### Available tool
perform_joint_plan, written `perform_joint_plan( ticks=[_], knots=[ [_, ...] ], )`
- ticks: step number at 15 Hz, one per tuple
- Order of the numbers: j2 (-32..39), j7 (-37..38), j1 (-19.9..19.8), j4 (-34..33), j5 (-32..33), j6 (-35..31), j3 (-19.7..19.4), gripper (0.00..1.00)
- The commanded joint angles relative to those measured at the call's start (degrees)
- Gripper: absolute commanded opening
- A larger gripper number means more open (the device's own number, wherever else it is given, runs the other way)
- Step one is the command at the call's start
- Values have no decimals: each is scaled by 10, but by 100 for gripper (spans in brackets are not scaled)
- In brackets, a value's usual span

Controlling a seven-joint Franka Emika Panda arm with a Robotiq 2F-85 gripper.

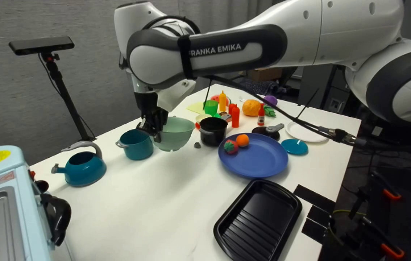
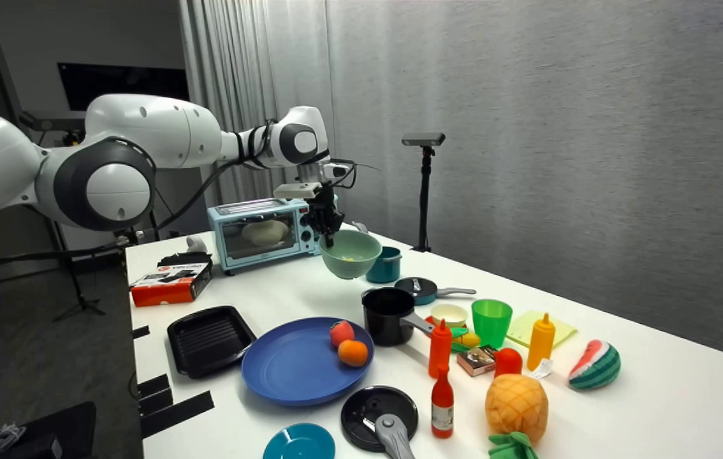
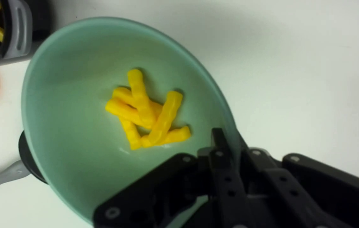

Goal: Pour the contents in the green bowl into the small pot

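My gripper (image 1: 157, 137) is shut on the rim of the pale green bowl (image 1: 178, 132) and holds it above the table. The gripper also shows in the wrist view (image 3: 231, 139), one finger inside the bowl wall and one outside. The contents, several yellow pieces (image 3: 148, 110), lie heaped in the bowl; a bit of them shows in an exterior view (image 2: 349, 259). A black pot (image 1: 212, 132) with a grey handle stands near the bowl; in the wrist view it (image 3: 21, 28) has yellow pieces inside. A teal pot (image 1: 137, 149) stands beside the bowl; which pot is the small one, I cannot tell.
A blue plate (image 1: 260, 159) with a strawberry and an orange lies near the black pot. A teal kettle (image 1: 84, 168) and a light blue oven (image 2: 266, 233) stand toward one end. A black tray (image 1: 260, 217), bottles and toy food are spread over the table.
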State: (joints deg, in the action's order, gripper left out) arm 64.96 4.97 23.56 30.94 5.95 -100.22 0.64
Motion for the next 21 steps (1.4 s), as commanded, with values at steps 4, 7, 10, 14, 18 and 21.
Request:
perform_joint_plan(
  ticks=[4,7,10,14,18,21],
  knots=[
    [-63,-49,-44,-6,-64,57,46,2],
    [-91,-59,-58,-1,-75,84,54,2],
    [-112,-55,-77,3,-84,108,61,2],
    [-128,-50,-126,11,-132,143,82,2],
    [-131,-47,-170,17,-169,168,92,2],
    [-127,-48,-192,30,-183,176,94,2]
  ],
)
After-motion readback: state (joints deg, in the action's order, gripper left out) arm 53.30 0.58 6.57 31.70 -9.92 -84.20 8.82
